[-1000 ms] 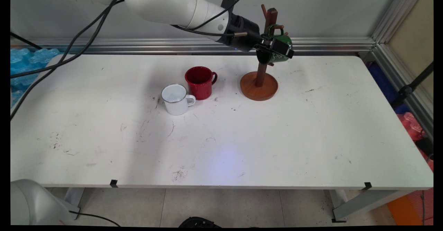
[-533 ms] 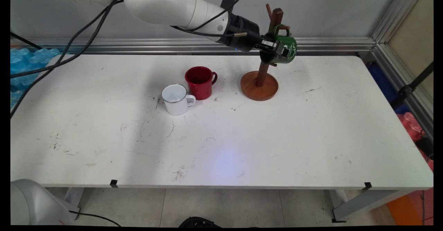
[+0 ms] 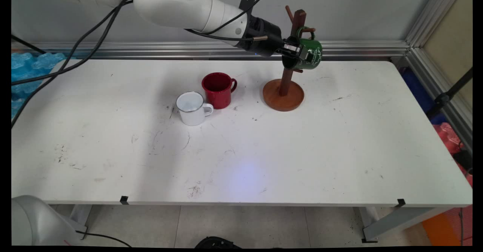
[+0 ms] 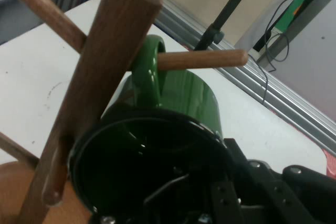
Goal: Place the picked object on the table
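Gripper (image 3: 298, 53) jaws pinched on green mug's (image 3: 311, 55) rim. Mug tipped sideways, glossy, handle looped over a peg (image 4: 202, 59) of wooden mug tree (image 3: 283, 93), above the worktop (image 3: 241, 150).

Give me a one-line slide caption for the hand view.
Green mug, gripped at its rim, with its handle threaded over a peg of the wooden mug tree.

Glossy white, rounded arm links (image 3: 181, 8) end in a black cylindrical wrist; loose black cables (image 3: 86, 40) trail alongside; black two-finger gripper (image 3: 298, 54).
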Available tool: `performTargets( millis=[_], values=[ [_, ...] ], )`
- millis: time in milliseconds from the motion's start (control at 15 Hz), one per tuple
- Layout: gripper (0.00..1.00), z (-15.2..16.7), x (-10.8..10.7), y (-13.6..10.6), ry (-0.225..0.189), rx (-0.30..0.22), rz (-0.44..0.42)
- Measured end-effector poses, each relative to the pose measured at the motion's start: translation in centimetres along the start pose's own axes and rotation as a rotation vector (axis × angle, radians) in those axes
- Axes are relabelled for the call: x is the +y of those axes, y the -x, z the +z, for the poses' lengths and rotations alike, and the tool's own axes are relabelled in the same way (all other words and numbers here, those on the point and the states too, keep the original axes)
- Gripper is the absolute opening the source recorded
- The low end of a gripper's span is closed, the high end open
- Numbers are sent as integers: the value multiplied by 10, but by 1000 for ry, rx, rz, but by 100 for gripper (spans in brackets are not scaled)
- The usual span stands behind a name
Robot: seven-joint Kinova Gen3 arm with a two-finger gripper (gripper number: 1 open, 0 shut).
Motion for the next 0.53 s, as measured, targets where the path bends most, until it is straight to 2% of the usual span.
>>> performTargets(
  millis=[533],
  values=[
    [0, -7, 8, -8, 25, 13, 22]
  ],
)
